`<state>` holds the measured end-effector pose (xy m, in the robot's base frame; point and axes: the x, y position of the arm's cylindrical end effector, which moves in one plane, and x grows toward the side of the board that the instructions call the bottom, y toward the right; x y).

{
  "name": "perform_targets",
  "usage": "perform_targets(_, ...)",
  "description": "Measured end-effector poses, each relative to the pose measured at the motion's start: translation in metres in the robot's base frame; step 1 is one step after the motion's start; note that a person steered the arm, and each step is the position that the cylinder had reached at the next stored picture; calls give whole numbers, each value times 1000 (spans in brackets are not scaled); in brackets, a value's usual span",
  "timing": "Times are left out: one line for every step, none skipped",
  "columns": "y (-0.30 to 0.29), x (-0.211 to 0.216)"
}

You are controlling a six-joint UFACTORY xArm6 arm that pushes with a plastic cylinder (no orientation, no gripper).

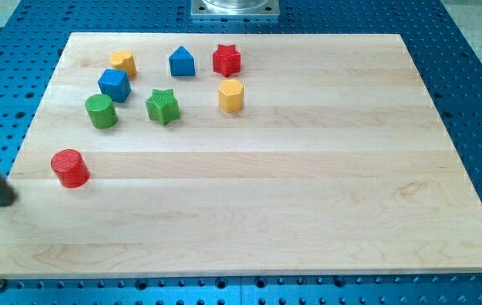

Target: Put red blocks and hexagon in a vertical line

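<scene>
camera view puts my tip [7, 201] at the board's left edge, a bare rod with nothing to clamp. red cylinder [70, 168] sits just right of it; red star [226, 59] and yellow hexagon [231, 96] lie far up-right.

Dark rod enters from view's left edge, slanting down-right; my tip [8, 200] low at view's left.

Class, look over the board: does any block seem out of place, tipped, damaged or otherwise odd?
Nothing looks damaged or tipped. The red cylinder sits alone towards the view's lower left, apart from the other seven blocks clustered at the upper left, among them the red star and the yellow hexagon. My tip rests left of the cylinder, not touching it.
</scene>
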<state>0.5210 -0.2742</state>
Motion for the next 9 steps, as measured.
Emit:
perform_targets(31, -25)
perform_targets(127, -43)
perform_targets(204, -57)
perform_targets(225, -84)
perform_targets(270, -110)
perform_targets(268, -114)
perform_targets(267, -143)
perform_targets(266, -158)
perform_targets(288, -117)
